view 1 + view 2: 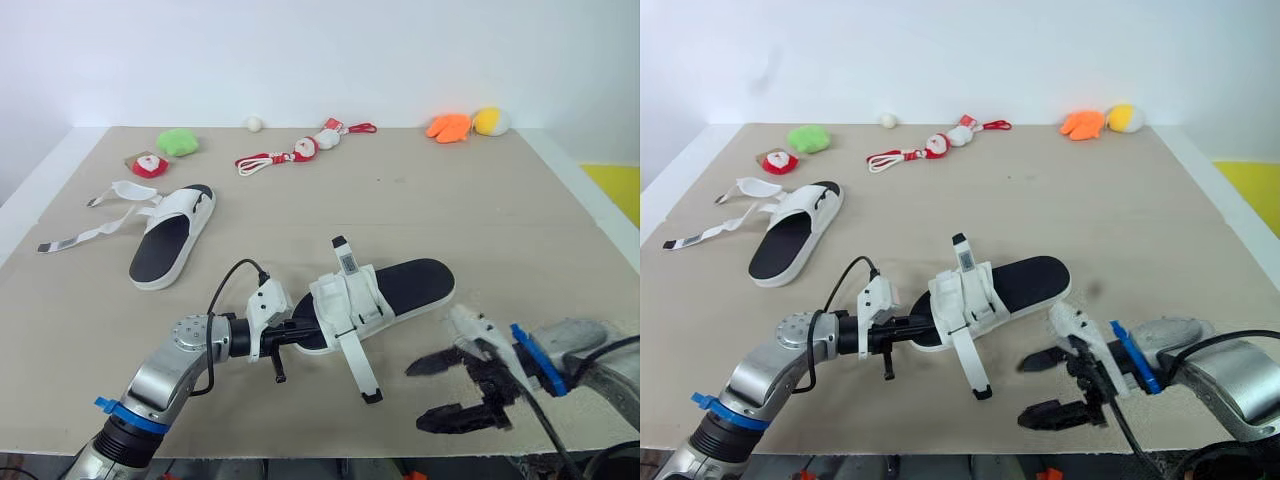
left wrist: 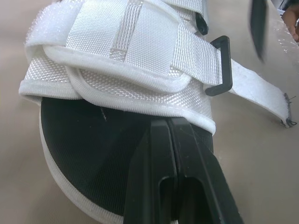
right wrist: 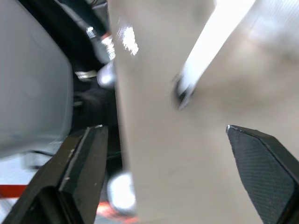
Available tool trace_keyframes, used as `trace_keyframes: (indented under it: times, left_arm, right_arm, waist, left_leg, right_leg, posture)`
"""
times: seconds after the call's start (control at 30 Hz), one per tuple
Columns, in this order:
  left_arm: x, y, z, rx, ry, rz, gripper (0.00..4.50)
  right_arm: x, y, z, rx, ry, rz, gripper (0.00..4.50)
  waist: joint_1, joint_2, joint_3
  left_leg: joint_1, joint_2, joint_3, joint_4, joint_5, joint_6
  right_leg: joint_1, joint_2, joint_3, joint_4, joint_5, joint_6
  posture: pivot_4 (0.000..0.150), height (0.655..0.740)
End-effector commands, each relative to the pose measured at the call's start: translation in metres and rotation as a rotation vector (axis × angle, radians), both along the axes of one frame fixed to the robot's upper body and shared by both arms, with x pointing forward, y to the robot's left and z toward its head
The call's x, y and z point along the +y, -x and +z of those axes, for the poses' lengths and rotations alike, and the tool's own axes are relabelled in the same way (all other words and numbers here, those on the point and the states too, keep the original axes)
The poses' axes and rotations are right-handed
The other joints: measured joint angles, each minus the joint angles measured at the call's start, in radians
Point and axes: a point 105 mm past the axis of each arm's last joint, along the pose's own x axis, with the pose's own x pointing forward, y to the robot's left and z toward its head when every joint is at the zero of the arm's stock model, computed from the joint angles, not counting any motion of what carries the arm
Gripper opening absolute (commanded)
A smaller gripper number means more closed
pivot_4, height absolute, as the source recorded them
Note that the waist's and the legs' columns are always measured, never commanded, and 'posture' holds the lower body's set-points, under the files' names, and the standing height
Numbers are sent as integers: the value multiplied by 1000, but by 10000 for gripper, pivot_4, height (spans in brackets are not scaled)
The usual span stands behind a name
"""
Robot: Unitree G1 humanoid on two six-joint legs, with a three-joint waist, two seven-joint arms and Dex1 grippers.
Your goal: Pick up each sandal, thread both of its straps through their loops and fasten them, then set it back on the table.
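Note:
The near sandal (image 1: 400, 288), black footbed with white straps, lies near the table's front edge. One strap (image 1: 358, 365) runs through a black loop (image 2: 222, 65) and trails toward the front; another (image 1: 345, 262) sticks up at the back. My left gripper (image 1: 303, 335) lies over the footbed, its fingers (image 2: 154, 177) pressed together with their tips at the rim of the white upper. Off to the sandal's right, just above the table, my right gripper (image 1: 447, 390) hangs open with nothing in it, its fingers (image 3: 79, 172) spread wide. A second sandal (image 1: 172, 238) rests at the left with its straps (image 1: 100, 225) loose.
Along the far edge sit a green toy (image 1: 178, 141), a red toy (image 1: 148, 165), a red-and-white rope toy (image 1: 300, 150), a white ball (image 1: 254, 123), an orange toy (image 1: 449, 127) and a yellow one (image 1: 490, 121). The table's front edge (image 1: 330, 452) is just below both grippers.

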Motion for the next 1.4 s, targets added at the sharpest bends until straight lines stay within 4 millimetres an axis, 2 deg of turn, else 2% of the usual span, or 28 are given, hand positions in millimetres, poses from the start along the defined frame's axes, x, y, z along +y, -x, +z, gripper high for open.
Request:
trace_keyframes:
  times: [0.03, 0.1, 0.2, 0.43, 0.67, 1.0, 1.4]
  left_arm:
    - [2, 10, -30, 113, -75, -18, 0]
    - [2, 11, -30, 114, -75, -24, 0]
    - [0, 11, -30, 114, -73, -26, 0]
    - [1, 11, -30, 115, -75, -28, 0]
    - [-1, 10, -29, 107, -72, -29, 0]
    - [-2, 9, -29, 105, -70, -29, 0]
    - [-2, 9, -29, 108, -65, -20, 0]
  right_arm:
    - [-1, -34, 32, -642, 6, 183, 44188]
    - [0, -38, 31, -839, 35, 307, 44188]
    - [6, -44, 34, -1097, 20, 467, 44188]
    - [19, -25, 16, -1510, 8, 923, 44188]
    - [26, -13, -1, -1589, -43, 1000, 44188]
    - [37, -24, -18, -1597, 22, 1011, 44188]
    - [49, -4, -28, -1566, -84, 1033, 44188]
  waist:
    - [-1, -2, 1]
    - [-2, 2, 1]
    - [-2, 0, 3]
    - [0, 4, 4]
    - [-1, 4, 5]
    - [-1, 4, 5]
    - [-1, 4, 5]
  left_leg:
    - [1, 0, 0, 0, 0, 0]
    - [1, 0, 2, 2, 0, -2]
    - [2, 1, 2, 1, 0, -2]
    - [5, 0, 1, 0, 0, -2]
    - [15, -1, 2, -1, -1, -2]
    - [20, -2, 3, -1, -1, -2]
    - [21, -2, 3, -1, -1, -2]
  right_leg:
    - [1, 0, 0, 0, 0, 0]
    - [1, -1, 0, 0, 1, 2]
    - [3, 0, 0, 0, 2, 4]
    - [7, -1, 2, 0, 1, 2]
    - [16, -1, 4, 0, -2, -7]
    - [20, -1, 5, 0, -2, -9]
    - [21, -1, 5, 1, -2, -9]
  posture:
    - [1500, 7400]
    - [1500, 7400]
    - [1500, 7400]
    - [1500, 7400]
    - [1500, 7400]
    - [1500, 7400]
    - [1500, 7400]
